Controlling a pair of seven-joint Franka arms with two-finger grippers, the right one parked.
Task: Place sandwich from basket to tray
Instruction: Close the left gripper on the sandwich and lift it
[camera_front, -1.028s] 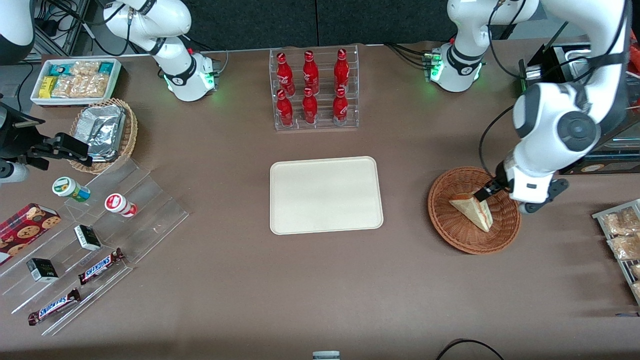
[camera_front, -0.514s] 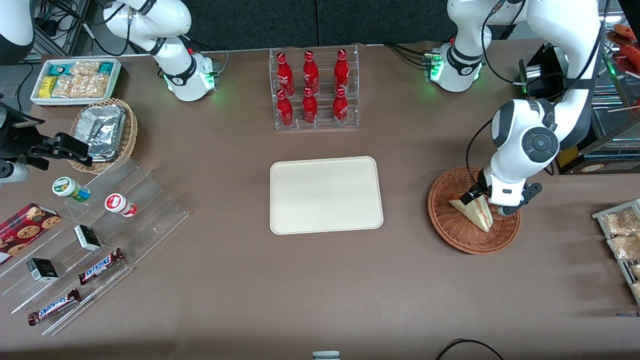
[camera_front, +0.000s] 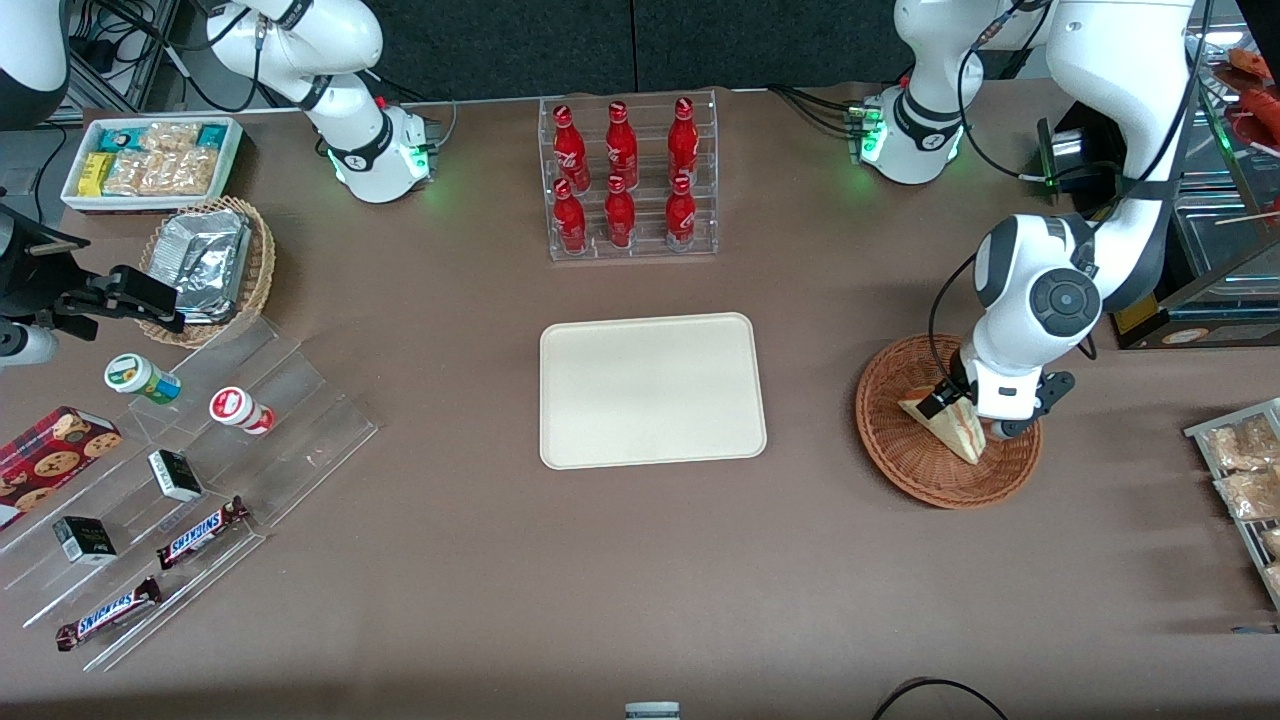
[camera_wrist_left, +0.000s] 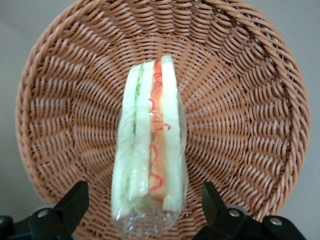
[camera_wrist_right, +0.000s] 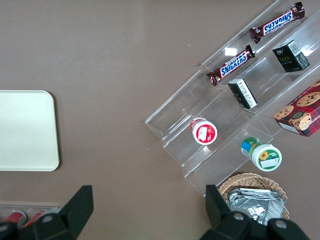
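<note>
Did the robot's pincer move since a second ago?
Yes. The pincer has come down into the basket, toward the tray, and now straddles the sandwich, fingers open either side.

White arm (grey joints), black claw (camera_wrist_left: 145, 210)

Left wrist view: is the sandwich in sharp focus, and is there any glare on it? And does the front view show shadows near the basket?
Left wrist view: the sandwich is fairly sharp, and its clear wrap shows small glints; the open gripper straddles it, fingertips slightly soft. Front view: even light, with only a faint shadow on the table beside the basket.
</note>
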